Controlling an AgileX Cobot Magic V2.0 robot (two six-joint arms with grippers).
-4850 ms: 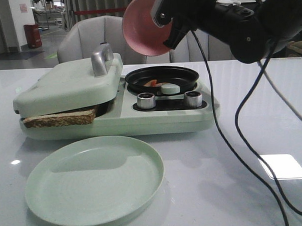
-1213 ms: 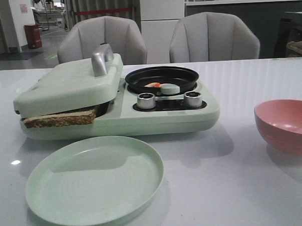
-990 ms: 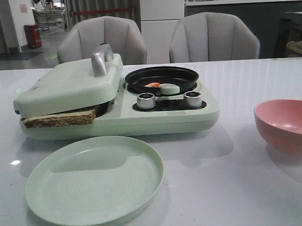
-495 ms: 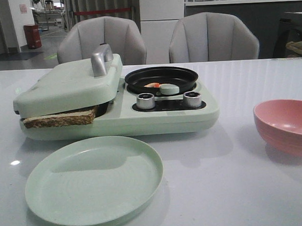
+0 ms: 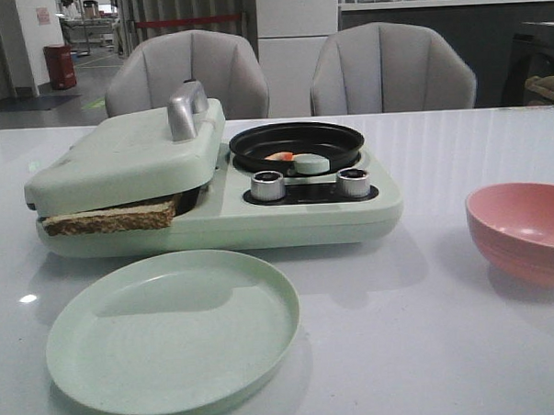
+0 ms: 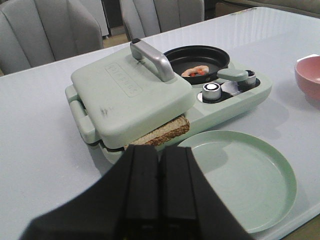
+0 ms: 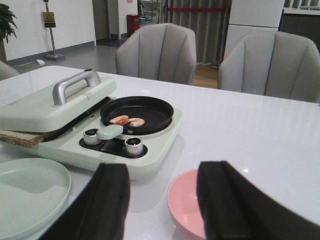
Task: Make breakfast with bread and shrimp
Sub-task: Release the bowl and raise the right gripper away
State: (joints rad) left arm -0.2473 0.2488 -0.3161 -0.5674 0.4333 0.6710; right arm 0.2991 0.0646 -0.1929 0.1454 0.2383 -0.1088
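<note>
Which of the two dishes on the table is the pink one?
The pink bowl, deep-sided, right of the breakfast maker; the other dish is a flat pale-green plate in front of it.

I can't read any text here. The lid [image 6: 131, 95] of the breakfast maker [image 6: 165, 102] carries a raised brand mark in my left wrist view, but its letters are too small and faint to make out. In my right wrist view a yellow warning sign [image 7: 49, 19] stands on a post by the far wall; its wording is unreadable too.
</note>
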